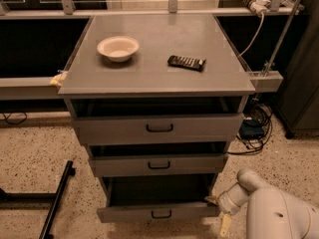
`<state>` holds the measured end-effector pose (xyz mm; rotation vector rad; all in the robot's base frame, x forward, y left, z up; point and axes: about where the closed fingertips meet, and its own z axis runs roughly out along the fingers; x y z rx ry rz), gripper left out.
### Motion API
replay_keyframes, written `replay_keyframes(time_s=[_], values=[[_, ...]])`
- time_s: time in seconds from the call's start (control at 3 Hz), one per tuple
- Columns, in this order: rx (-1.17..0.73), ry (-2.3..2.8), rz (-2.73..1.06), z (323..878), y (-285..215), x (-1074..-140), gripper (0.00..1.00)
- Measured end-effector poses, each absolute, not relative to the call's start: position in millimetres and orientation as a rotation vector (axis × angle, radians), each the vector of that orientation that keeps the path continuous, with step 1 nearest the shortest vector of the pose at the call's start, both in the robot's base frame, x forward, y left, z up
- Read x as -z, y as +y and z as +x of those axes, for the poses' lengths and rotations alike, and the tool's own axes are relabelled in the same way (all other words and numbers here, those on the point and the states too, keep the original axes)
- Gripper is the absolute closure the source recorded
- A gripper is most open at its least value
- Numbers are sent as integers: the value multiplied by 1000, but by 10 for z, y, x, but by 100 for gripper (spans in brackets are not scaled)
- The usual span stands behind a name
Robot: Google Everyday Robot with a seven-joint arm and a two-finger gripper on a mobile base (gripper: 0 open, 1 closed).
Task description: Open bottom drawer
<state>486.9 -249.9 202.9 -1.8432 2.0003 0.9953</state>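
Speckled flooring (pixel 35 158) lies beneath a grey cabinet (pixel 103 183) that is set against a dark bench, with cables (pixel 256 128) trailing at its right. On the flat grey surface (pixel 154 76) a pale bowl (pixel 118 48) and a dark remote control (pixel 186 62) are placed well apart. Both sit back from the front edge, so neither is in the way of the drawers below.

Three drawers are stacked in the cabinet. The top drawer (pixel 99 129) is the tallest and carries the widest handle. The middle drawer (pixel 124 166) is shallower. The bottom drawer (pixel 124 214) is found lowest, just above the floor, with its small dark bar handle (pixel 161 214) at the centre of the front. A dark gap is visible behind each front. The gap is deepest behind the bottom drawer, which is judged to be pulled out farthest and thus partly open already.

The pale arm (pixel 279 215) enters from the lower right corner. The claw (pixel 218 213) is held low, just beside the right end of the bottom drawer's front and apart from the central handle. It is seen spread open, with nothing gripped between its tan fingertips (pixel 225 226). This low, sideways placement is judged to suit work on the drawer's edge or corner, where the front can be reached without passing under the drawers above. The upper fingertip is touching the drawer's corner.
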Motion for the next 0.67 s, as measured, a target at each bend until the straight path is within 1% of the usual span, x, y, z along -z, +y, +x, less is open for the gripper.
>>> replay_keyframes(time_s=[0.33, 0.67], values=[[-1180, 1895, -1928, 4544, -2552, -2231, 0], [-1244, 1874, -1936, 4438, -2531, -2282, 0]])
